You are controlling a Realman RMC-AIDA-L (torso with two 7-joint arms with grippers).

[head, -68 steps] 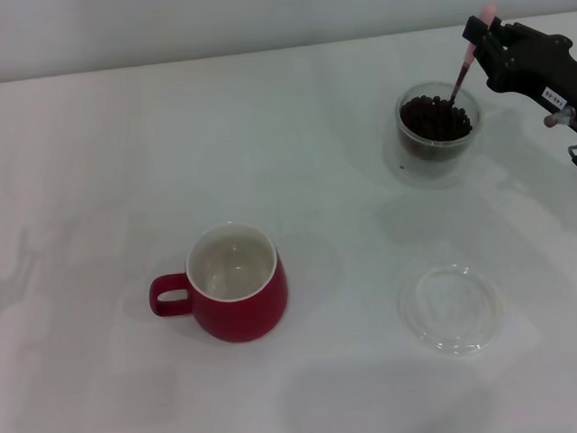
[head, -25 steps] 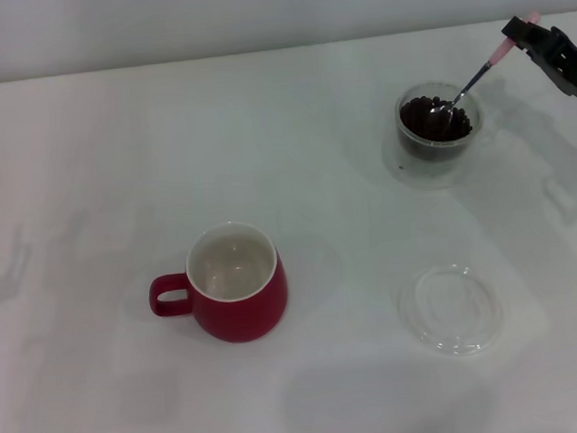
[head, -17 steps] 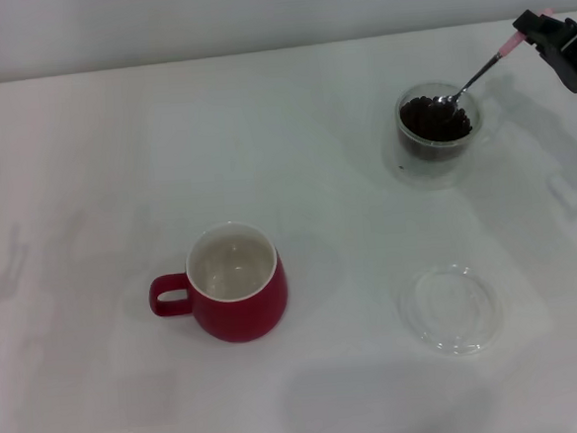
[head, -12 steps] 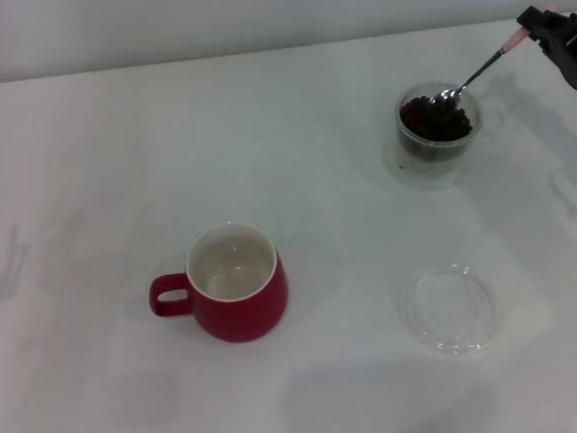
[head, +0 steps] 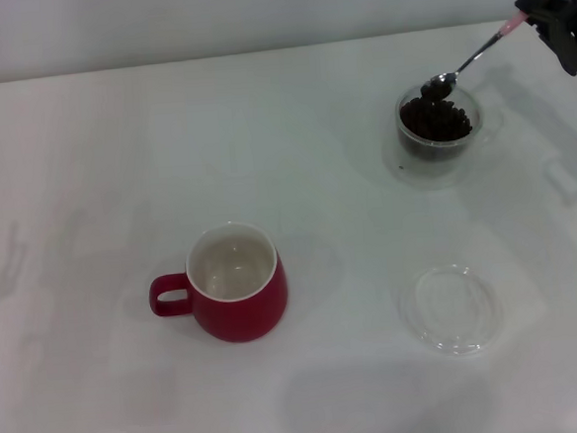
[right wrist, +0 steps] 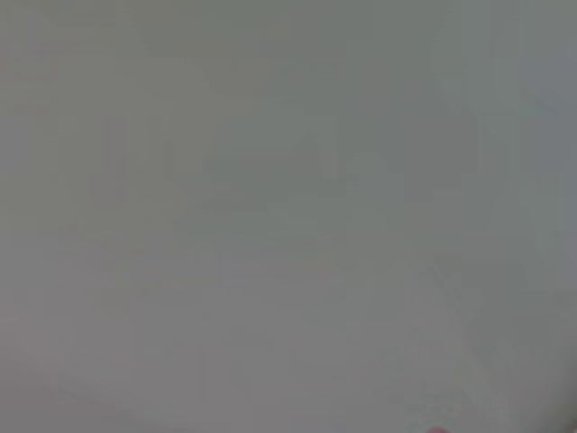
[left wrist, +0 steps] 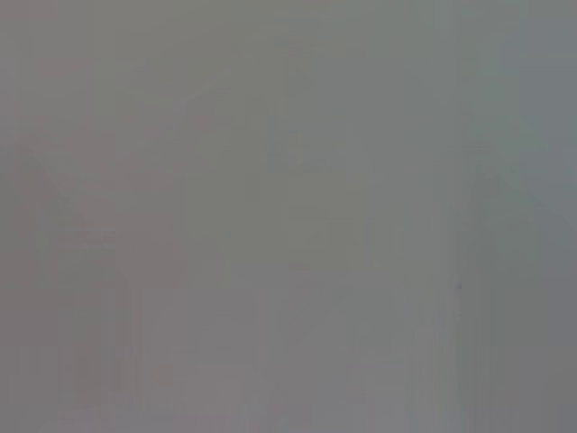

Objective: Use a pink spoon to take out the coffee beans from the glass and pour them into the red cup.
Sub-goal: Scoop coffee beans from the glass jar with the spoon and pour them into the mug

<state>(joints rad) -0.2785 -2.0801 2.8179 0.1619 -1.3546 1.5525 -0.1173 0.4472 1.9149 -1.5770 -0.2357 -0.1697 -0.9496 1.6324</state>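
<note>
From the head cam I've got the right gripper (head: 532,9) up at the far right edge, beyond and to the right of the glass (head: 437,137), clamped on the pale pink end of the pink spoon (head: 471,59). The spoon slants down from there toward the glass, and its metal bowl sits just above the glass's far rim with a small dark load of coffee beans (head: 434,87) in it. The rest of the beans are in the glass, which looks pretty full.

Using the glass as my anchor: the red cup (head: 234,284) is well apart from it, nearer to me and off to the left, upright, loop handle pointing left, white inside showing and no beans in it that I can see. A shallow clear round dish (head: 451,309) lies flat on the tabletop (head: 117,169) nearer to me than the glass, almost straight in line with it, not touching anything.

Left arm isn't anywhere in the head view. Both wrist cams are giving me nothing but flat grey, so no help there.
</note>
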